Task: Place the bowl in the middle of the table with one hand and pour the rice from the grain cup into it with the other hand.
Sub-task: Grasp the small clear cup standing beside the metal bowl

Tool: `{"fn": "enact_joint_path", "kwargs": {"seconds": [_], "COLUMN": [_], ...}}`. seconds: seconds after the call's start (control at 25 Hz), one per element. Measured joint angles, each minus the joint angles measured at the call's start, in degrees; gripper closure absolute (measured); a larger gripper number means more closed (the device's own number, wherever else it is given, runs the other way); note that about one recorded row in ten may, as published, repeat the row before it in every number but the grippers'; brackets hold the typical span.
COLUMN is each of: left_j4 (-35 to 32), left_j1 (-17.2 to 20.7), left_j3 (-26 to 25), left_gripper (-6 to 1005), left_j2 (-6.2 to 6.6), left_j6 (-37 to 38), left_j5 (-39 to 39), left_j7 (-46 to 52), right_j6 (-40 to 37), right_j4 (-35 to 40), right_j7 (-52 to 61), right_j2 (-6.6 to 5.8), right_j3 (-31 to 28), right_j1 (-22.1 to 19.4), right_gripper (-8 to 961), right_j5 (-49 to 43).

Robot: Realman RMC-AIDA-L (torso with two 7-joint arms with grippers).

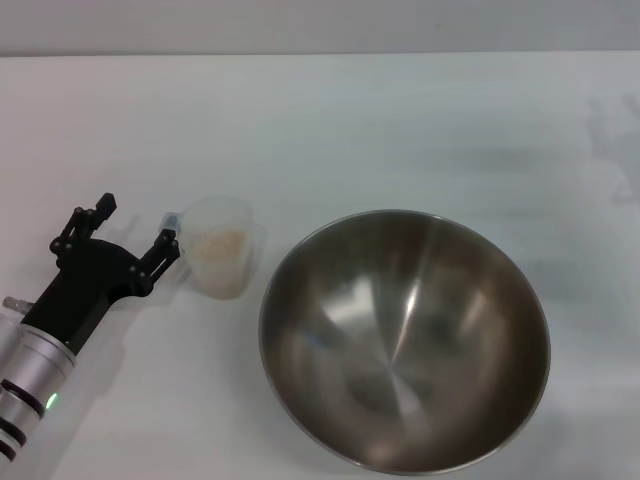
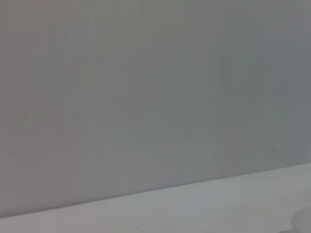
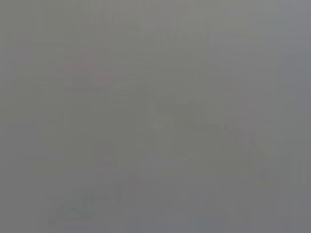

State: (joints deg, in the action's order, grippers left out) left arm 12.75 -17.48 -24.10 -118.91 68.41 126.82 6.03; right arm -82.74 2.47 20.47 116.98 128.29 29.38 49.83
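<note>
The shiny steel bowl [image 1: 405,340] stands upright and empty on the white table [image 1: 330,120], right of centre and near the front edge. The clear grain cup [image 1: 224,246] stands upright just left of the bowl, with rice [image 1: 222,245] inside. Its handle points left. My left gripper [image 1: 137,228] is open beside the cup's handle side, one finger [image 1: 166,248] close to the handle, the other [image 1: 100,212] farther left. My right gripper is out of view. The left wrist view shows the table's far edge [image 2: 204,194] and a grey wall.
A grey wall runs behind the table's far edge [image 1: 320,52]. The right wrist view shows only flat grey.
</note>
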Motion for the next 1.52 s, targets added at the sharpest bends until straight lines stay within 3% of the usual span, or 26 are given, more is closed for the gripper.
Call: {"fn": "enact_joint_path", "kwargs": {"seconds": [0.08, 0.32, 0.76, 0.96, 1.04, 1.16, 1.2, 1.24, 1.32, 1.36, 1.4, 1.52], "left_j4": [0.13, 0.56, 0.98, 1.37, 1.41, 1.43, 1.64, 1.64, 2.21, 2.21, 2.34, 2.27], "left_j1": [0.1, 0.34, -0.5, -1.19, -1.58, -2.51, -3.32, -3.32, -4.59, -4.59, -5.41, -6.32], "left_j3": [0.0, 0.29, 0.55, 0.23, 0.02, -0.63, -0.56, -0.56, -0.08, -0.08, 0.0, 0.01], "left_gripper": [142, 361, 616, 848, 891, 955, 976, 975, 973, 972, 970, 967], "left_j2": [0.0, 0.05, 0.08, -0.09, -0.14, -0.2, -0.19, -0.19, -0.19, -0.19, -0.19, -0.18], "left_j6": [-0.01, -0.01, 0.14, 1.12, 2.94, 7.1, 10.67, 10.67, 15.69, 15.69, 18.42, 20.6], "left_j5": [0.07, 0.4, 0.53, 0.54, 0.41, 0.3, 0.47, 0.47, 1.58, 1.58, 3.67, 7.0], "left_j7": [0.22, 0.59, 4.39, 3.78, 2.38, -3.58, -11.18, -11.18, -24.36, -24.36, -32.42, -39.8], "right_j6": [0.01, 0.04, 0.04, -0.11, -0.41, -0.45, -0.45, -0.45, -0.45, -0.46, -0.36, -0.04], "right_j4": [-0.04, -0.02, -0.08, -0.14, -0.22, -0.37, -0.43, -0.43, -0.4, -0.37, -0.31, -0.35], "right_j7": [0.0, 0.01, 0.01, 0.01, 0.01, 0.01, -0.61, -0.61, -2.04, -2.46, -3.19, -3.54], "right_j2": [0.0, 0.0, 0.0, 0.0, 0.0, -0.06, -0.13, -0.13, -0.15, -0.15, -0.19, -0.24], "right_j3": [0.01, 0.04, 0.01, 0.0, 0.0, 0.0, 0.0, 0.0, 0.0, 0.0, -0.02, -0.27], "right_j1": [0.08, 0.22, 0.23, 0.23, 0.28, 0.5, 0.69, 0.69, 0.76, 0.8, 0.94, 1.23], "right_gripper": [480, 480, 480, 480, 480, 481, 481, 481, 481, 481, 481, 481], "right_j5": [0.0, 0.0, 0.0, 0.0, 0.03, 0.16, 0.27, 0.27, 0.37, 0.37, 0.38, 0.43]}}
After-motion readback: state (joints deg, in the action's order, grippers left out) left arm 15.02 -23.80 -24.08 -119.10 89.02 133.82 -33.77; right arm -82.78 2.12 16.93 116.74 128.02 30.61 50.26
